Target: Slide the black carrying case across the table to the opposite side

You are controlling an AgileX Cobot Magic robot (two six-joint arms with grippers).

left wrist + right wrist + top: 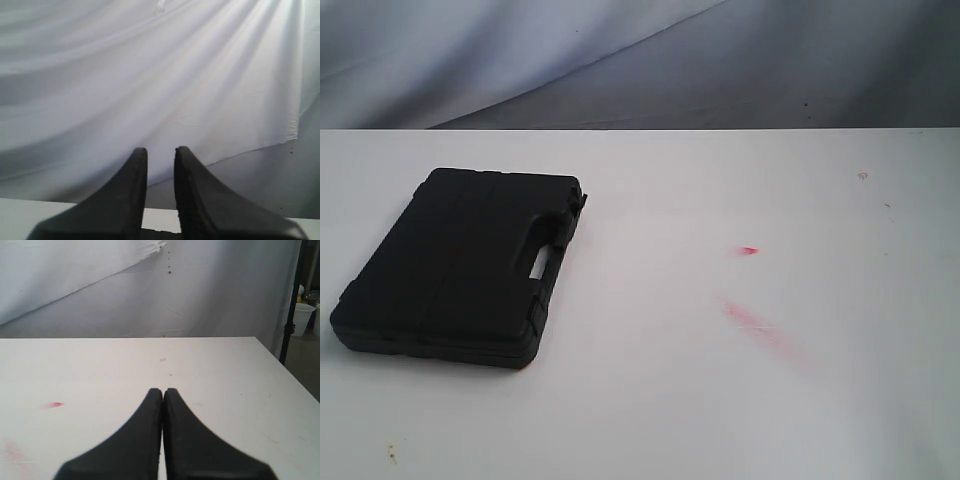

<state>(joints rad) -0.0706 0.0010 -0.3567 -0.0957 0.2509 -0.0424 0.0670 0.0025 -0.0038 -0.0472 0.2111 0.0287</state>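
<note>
The black carrying case [460, 265] lies flat on the left part of the white table [720, 400], its handle slot facing right. Neither gripper shows in the exterior view. In the left wrist view my left gripper [160, 152] is open by a narrow gap with nothing between the fingers, and it faces the cloth backdrop above a strip of table [30, 215]. A dark strip shows low between its fingers; whether it is the case cannot be told. My right gripper [163, 391] is shut and empty above bare table [100, 370].
Pink-red smears [748, 250] [755, 322] mark the right half of the tabletop. A grey-white cloth backdrop [620, 60] hangs behind the far edge. Past the table's right corner stand a black pole [292, 300] and a white bucket [303, 317].
</note>
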